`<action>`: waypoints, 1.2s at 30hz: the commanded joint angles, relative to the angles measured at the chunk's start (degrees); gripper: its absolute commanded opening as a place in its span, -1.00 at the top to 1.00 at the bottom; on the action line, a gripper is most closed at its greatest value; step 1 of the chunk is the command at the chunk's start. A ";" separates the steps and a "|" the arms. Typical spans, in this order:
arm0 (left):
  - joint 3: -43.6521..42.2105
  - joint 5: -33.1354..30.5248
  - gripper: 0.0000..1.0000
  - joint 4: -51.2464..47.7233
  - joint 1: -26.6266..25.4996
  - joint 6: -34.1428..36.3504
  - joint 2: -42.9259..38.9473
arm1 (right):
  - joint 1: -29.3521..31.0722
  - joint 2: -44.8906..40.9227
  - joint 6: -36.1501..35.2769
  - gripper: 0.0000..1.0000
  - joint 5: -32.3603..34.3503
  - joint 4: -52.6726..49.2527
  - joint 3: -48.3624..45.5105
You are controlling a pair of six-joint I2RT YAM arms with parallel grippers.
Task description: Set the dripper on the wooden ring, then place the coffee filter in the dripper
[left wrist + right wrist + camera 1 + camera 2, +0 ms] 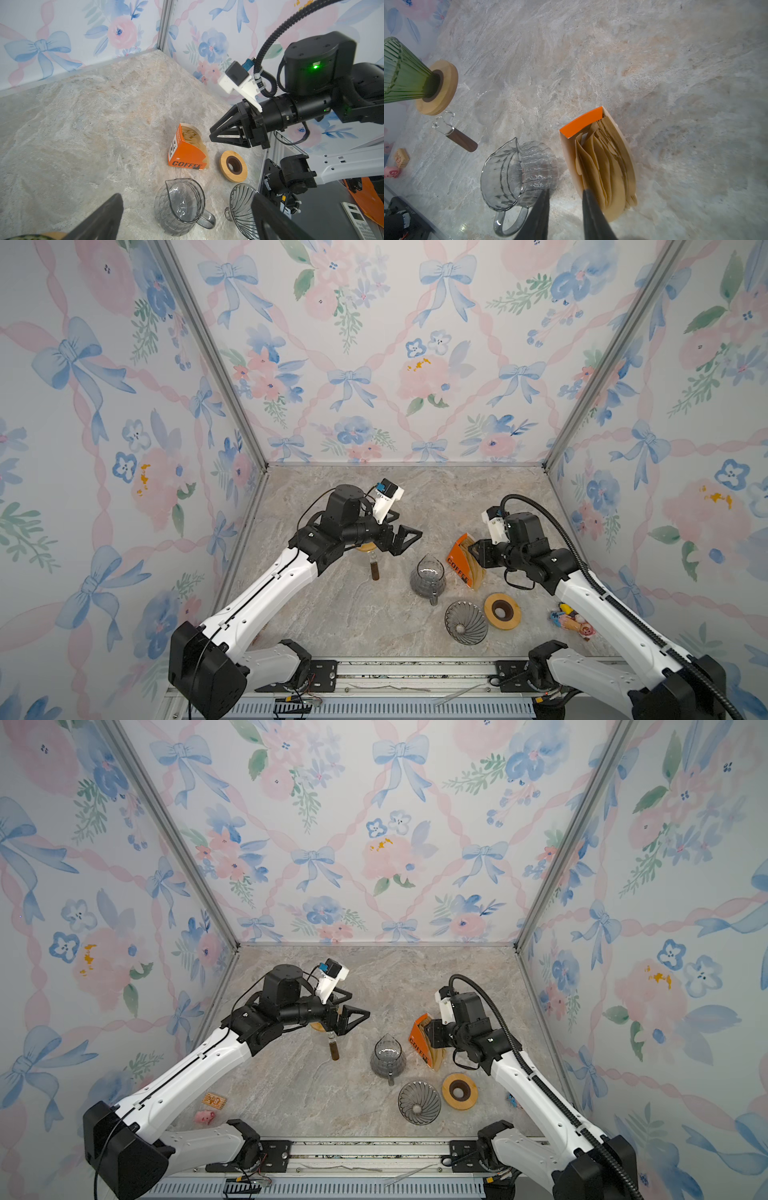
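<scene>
A: Where are the paper filters (602,166)?

B: None is out yet. They stand packed on edge in the open orange box (187,154), on the worktop (436,497) just beside the glass jug (428,574).

A: How would one handle?

B: Light, thin and floppy, I'd judge. It should crease rather than break, and its neighbours will likely cling and come up in a clump. Best to pinch a single sheet at its top edge, where the sheets fan apart, and lift straight up.

A: And the box?

B: Light card, so it may tip or drag along with the pull.

A: The right gripper (566,191)?

B: At the box mouth, jaws narrowly parted, holding nothing I can see. One tip is over the filters, the other on the jug side.

A: The left gripper (402,531)?

B: Well apart from the box, jaws wide, empty.

A: Where does the filter go?

B: A clear ribbed dripper (466,622) sits near the front beside a wooden ring (502,611), and a green dripper (402,70) stands in a ring of its own. I can't tell which is meant.
</scene>
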 commanded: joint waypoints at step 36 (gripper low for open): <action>-7.54 -18.74 -0.97 5.74 -12.66 -6.86 -6.53 | -2.50 -1.95 1.79 0.45 -2.79 2.63 -3.33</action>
